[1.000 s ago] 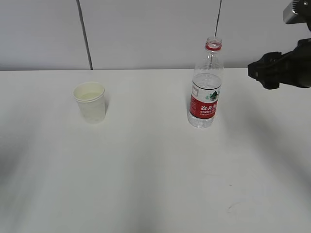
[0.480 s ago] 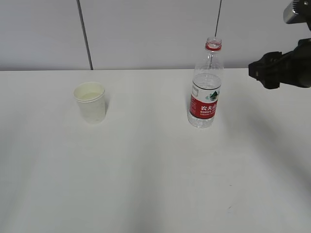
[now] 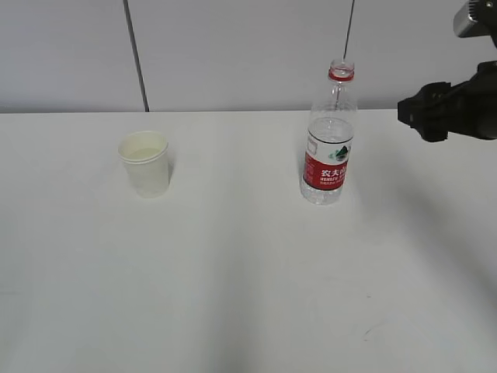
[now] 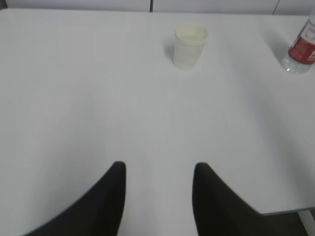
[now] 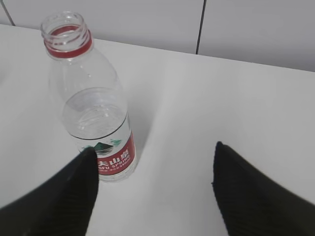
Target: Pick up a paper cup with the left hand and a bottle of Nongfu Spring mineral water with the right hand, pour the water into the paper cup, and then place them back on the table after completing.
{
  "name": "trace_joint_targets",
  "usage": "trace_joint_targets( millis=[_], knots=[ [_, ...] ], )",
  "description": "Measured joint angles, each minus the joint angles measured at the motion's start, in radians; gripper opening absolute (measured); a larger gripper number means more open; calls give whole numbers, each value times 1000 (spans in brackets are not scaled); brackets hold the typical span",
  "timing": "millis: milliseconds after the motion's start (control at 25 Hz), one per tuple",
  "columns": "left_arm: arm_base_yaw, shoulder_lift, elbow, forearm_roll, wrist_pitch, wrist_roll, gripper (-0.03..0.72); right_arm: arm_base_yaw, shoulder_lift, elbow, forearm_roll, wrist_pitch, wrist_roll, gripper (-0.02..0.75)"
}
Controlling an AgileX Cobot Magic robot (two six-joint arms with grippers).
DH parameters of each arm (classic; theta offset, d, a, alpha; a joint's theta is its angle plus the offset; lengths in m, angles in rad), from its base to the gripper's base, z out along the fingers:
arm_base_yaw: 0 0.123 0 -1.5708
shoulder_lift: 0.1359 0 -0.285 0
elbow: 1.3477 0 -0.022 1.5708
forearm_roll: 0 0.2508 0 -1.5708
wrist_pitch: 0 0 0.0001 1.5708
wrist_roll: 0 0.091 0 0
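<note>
Pincer of right hand [image 5: 155, 187] spread wide, empty; bottle [image 3: 329, 137] upright on table [image 3: 248, 272], mouth up.

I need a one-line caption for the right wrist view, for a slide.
Open right gripper beside the uncapped bottle, which stands part-filled on the table.

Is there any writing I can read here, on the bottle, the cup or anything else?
"农夫山" in white on the red label of the bottle; a fourth character may curve out of sight.
"FU SPRING" under it in the right wrist view; the start is hidden by an end effector finger.
The fine print lower on the label is too small to read.
The paper cup is plain, and nothing is written on the table.
</note>
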Motion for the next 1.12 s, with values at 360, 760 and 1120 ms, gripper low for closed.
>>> trace_joint_targets(
  millis=[360,760,1120],
  knots=[
    [0,-1,69,12,-49,0,290,0,0,2,2,9,0,535],
    [86,-1,69,53,-51,0,290,0,0,3,2,9,0,535],
    [116,-1,69,54,-51,0,276,0,0,3,2,9,0,534]
  ],
)
